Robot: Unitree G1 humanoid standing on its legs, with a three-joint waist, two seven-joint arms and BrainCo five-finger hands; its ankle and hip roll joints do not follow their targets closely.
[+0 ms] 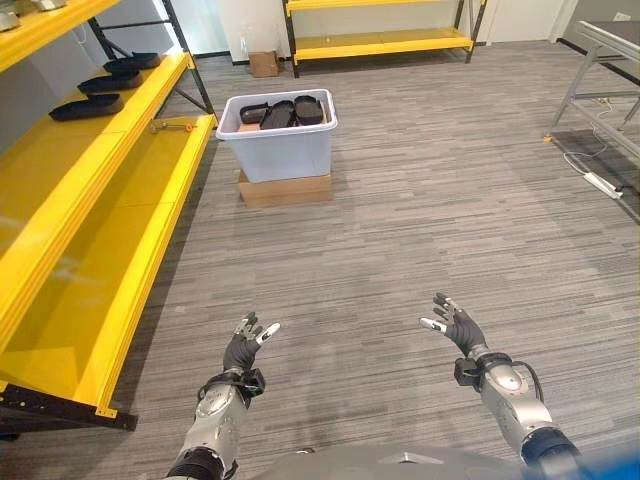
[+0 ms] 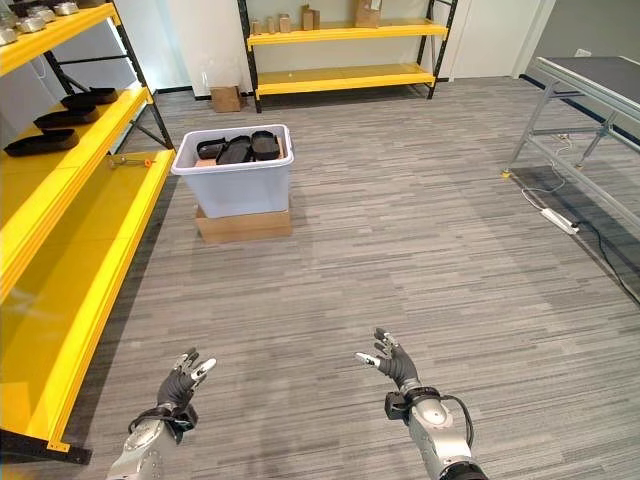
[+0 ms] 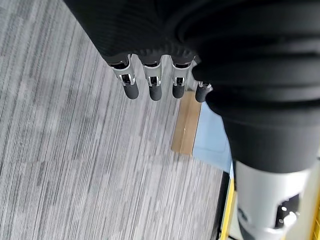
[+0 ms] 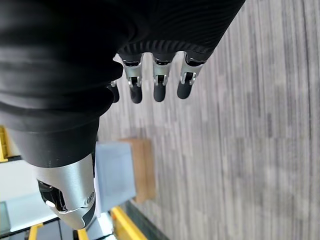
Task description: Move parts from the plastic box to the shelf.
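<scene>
Both hands were held low over bare grey carpet, fingers straight and spread, grasping nothing: the left hand [image 1: 246, 345] at about 7 o'clock in the left eye view, the right hand [image 1: 455, 323] at 5 o'clock. Their wrist views agreed, each showing a row of relaxed fingers [image 3: 155, 89] over open floor.

The plastic box [image 1: 281, 148] stood at 12 o'clock, well apart from the hands, on a flat cardboard carton [image 1: 285, 189], with dark parts [image 1: 283, 113] piled inside up to its rim. A wide strip of carpet [image 1: 400, 240] lay between hands and box.

The yellow shelf [image 1: 110, 240] ran along the 9 to 11 o'clock side, its front edge slanting toward the box's near corner. Three dark trays [image 1: 85, 106] sat on its upper level; a small orange-tipped tool [image 1: 172, 126] lay on the lower level near the box.

The right eye view showed more of the far yellow rack [image 2: 340, 45] at 12 o'clock, and a metal table [image 2: 590, 85] at 2 o'clock with a white power strip [image 2: 558, 221] beneath.
</scene>
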